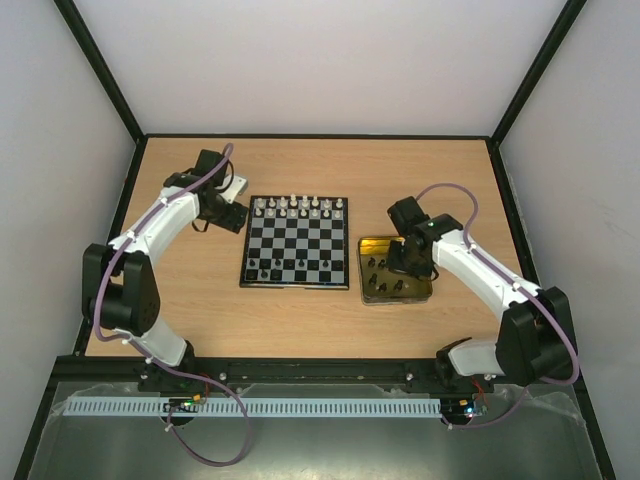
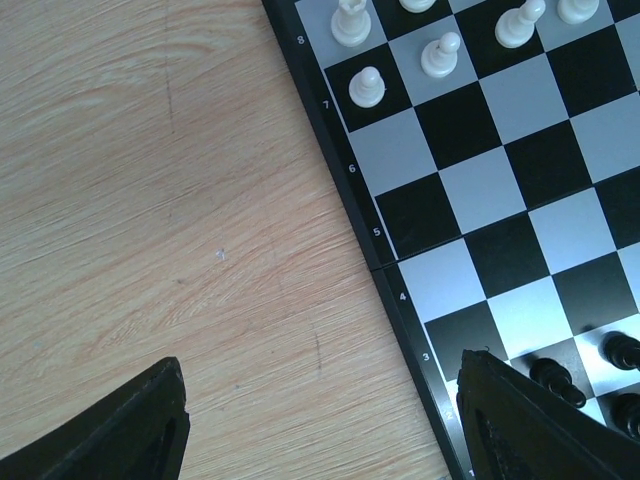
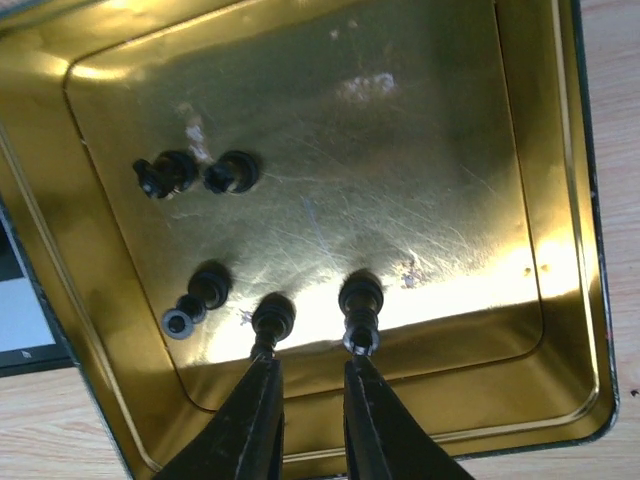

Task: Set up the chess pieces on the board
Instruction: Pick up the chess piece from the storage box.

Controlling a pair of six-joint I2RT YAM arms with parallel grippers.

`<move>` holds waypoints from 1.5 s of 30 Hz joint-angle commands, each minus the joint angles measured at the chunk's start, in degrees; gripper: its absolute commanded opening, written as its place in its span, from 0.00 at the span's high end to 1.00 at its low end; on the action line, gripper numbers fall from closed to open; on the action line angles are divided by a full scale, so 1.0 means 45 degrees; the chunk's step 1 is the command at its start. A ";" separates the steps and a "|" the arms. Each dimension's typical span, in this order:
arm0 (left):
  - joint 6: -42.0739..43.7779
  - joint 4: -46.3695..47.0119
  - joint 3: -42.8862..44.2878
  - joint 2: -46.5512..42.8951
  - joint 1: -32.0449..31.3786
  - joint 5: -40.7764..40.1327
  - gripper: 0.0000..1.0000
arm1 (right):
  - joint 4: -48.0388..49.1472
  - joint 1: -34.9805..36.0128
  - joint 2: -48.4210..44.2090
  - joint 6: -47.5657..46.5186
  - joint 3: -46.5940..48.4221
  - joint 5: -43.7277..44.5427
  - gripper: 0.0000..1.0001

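The board [image 1: 297, 243] lies mid-table with white chessmen [image 1: 295, 207] along its far rows and black ones [image 1: 268, 268] along its near rows. My left gripper [image 1: 236, 214] hangs open and empty over bare wood [image 2: 325, 425] by the board's left rim [image 2: 375, 262]. White pieces [image 2: 367, 87] and black pieces [image 2: 560, 380] show there. My right gripper [image 1: 403, 262] is above the yellow tin [image 3: 565, 150]. Its jaws [image 3: 308, 355] are narrowly open and hold nothing. Each fingertip is just short of a black piece: one on the left [image 3: 273, 318], one on the right [image 3: 360, 300].
Three more black pieces [image 3: 165, 175] [image 3: 232, 172] [image 3: 205, 290] stand in the tin, which lies right of the board [image 1: 395, 272]. A small white block [image 1: 236, 186] is part of the left gripper. Black frame rails and white walls bound the table.
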 commanded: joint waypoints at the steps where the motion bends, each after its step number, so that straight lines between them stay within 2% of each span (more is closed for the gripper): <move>1: -0.0209 0.0010 0.0500 0.0224 -0.0145 0.0186 0.26 | -0.0203 0.0027 -0.0287 0.0544 -0.0598 0.0152 0.81; 13: -0.0278 -0.0063 0.0846 0.0302 -0.0231 0.0297 0.26 | 0.0168 0.0027 0.0303 0.0533 -0.0394 0.0070 0.79; 34: -0.0259 -0.0038 0.0773 0.0162 -0.0270 -0.0086 0.26 | -0.0004 0.0189 0.3822 -0.0878 0.3208 0.0147 0.79; 45: -0.0214 0.0040 0.0387 -0.0146 -0.0269 -0.0227 0.26 | 0.0401 0.0224 0.4198 -0.0930 0.2653 0.0241 0.79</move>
